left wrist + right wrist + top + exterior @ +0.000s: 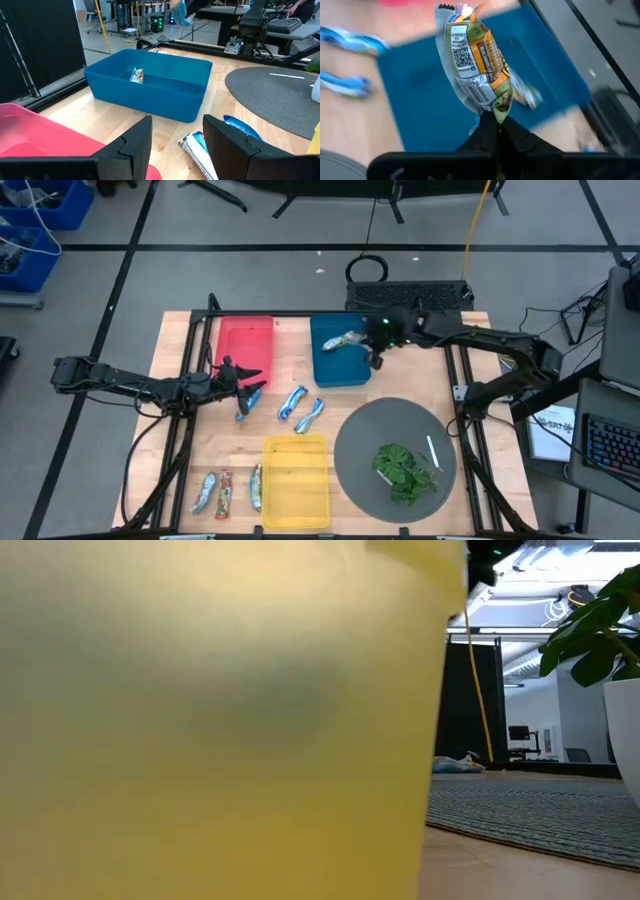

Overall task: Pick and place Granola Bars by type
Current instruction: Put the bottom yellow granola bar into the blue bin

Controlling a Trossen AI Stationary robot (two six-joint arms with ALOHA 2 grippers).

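Note:
My right gripper [378, 356] [498, 125] hovers over the blue bin [340, 370] and is shut on a tan-and-silver granola bar [477, 65]. Another bar [342, 340] [136, 75] lies inside that bin. My left gripper [243, 387] [175, 145] is open and well above the table beside the red bin [245, 345]. A blue-and-white bar [247, 398] [197, 147] lies on the table below it. Two more blue-and-white bars [292, 402] [311, 415] rest flat on the wood nearby. Three bars [205, 492] [224, 494] [256, 486] lie at the near left. My right gripper pinches the tan-and-silver bar by the crimped end of its wrapper [496, 111], between the two shut fingertips. The rest of the bar stands out beyond the fingers. It is lifted clear above the blue bin.
A yellow bin [296, 480] stands at the near edge; its wall [220, 720] blocks most of the low view. A round grey mat [360, 440] carries a green leafy bunch [405, 472] and a thin white stick [433, 452]. Bare wood lies between the bins.

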